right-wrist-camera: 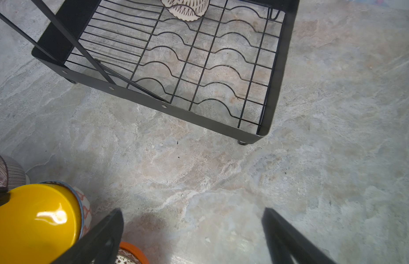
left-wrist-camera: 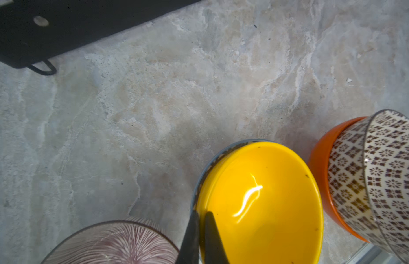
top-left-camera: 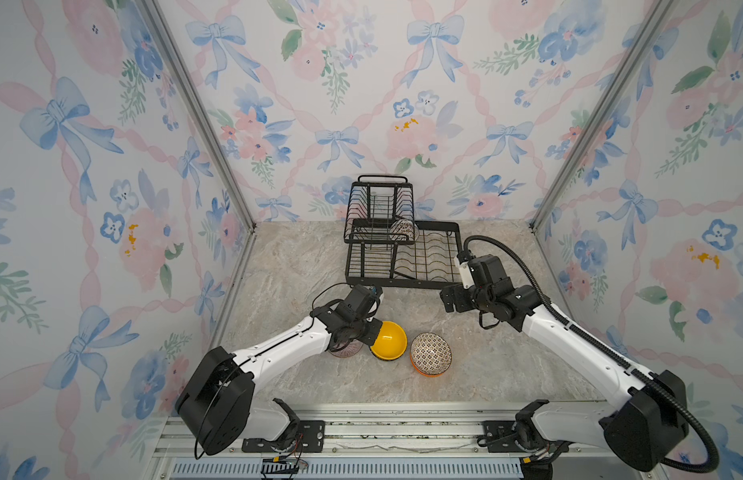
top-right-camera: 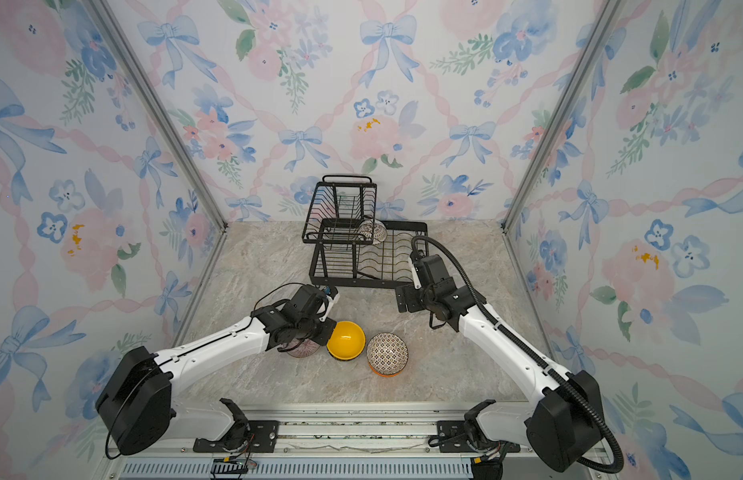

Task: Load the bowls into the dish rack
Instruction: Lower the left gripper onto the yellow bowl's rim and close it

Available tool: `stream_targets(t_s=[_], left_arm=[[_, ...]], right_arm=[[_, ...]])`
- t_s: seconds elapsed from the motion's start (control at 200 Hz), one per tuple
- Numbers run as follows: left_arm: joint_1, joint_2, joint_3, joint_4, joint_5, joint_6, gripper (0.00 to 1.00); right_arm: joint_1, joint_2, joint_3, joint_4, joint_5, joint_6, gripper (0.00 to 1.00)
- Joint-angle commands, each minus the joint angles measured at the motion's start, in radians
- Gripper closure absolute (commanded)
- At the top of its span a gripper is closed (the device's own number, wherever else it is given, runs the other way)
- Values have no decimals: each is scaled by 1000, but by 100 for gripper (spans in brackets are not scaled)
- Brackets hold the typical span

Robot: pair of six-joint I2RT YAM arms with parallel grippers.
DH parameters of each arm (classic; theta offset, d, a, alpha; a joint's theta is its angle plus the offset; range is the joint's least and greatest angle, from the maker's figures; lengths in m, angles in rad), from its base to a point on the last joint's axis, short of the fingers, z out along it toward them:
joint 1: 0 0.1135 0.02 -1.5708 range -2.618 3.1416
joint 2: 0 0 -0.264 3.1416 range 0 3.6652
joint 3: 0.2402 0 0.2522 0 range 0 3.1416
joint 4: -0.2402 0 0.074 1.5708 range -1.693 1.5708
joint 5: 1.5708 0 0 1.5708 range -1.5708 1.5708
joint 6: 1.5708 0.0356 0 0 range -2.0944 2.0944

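Glossy yellow bowl (left-wrist-camera: 263, 198) sits nested in a blue-rimmed bowl (right-wrist-camera: 84, 204).

The yellow bowl (left-wrist-camera: 260, 201) is plain; the patterned bowl (left-wrist-camera: 382, 173) is white with dark floral diamonds. The ribbed bowl (left-wrist-camera: 114, 244) is pinkish, the dish rack (right-wrist-camera: 163, 106) black, the desk (left-wrist-camera: 199, 91) marbled grey.

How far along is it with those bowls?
One patterned bowl already sits in the dish rack. The left tool is at the yellow bowl's rim. Left on the table: that yellow bowl in the blue bowl, another patterned bowl in the orange bowl, and the pink ribbed bowl.
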State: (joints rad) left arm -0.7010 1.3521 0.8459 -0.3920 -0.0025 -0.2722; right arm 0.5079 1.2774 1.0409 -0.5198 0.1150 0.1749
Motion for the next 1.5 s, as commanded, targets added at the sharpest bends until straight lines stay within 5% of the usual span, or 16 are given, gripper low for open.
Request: stream_targets(t_s=[0.0,0.07,0.18,0.26,1.14,1.495], left_arm=[[-6,-31,33,-14,-12,2,94],[-6,-33,36,-18,-9,2,91],[-6,-30,32,-21,-7,2,61],[-6,-20,26,-21,-15,6,58],[-8,72,-2,-21,8,-15,69],[-12,80,0,-21,12,-21,81]], right_arm=[[4,7,-2,9,-6,-11,3],[4,7,0,9,-6,-11,3],[3,10,3,8,-9,-12,3],[3,9,2,10,-9,-13,3],[-8,10,-29,33,-21,-7,3],[-11,10,-32,35,-23,-7,3]])
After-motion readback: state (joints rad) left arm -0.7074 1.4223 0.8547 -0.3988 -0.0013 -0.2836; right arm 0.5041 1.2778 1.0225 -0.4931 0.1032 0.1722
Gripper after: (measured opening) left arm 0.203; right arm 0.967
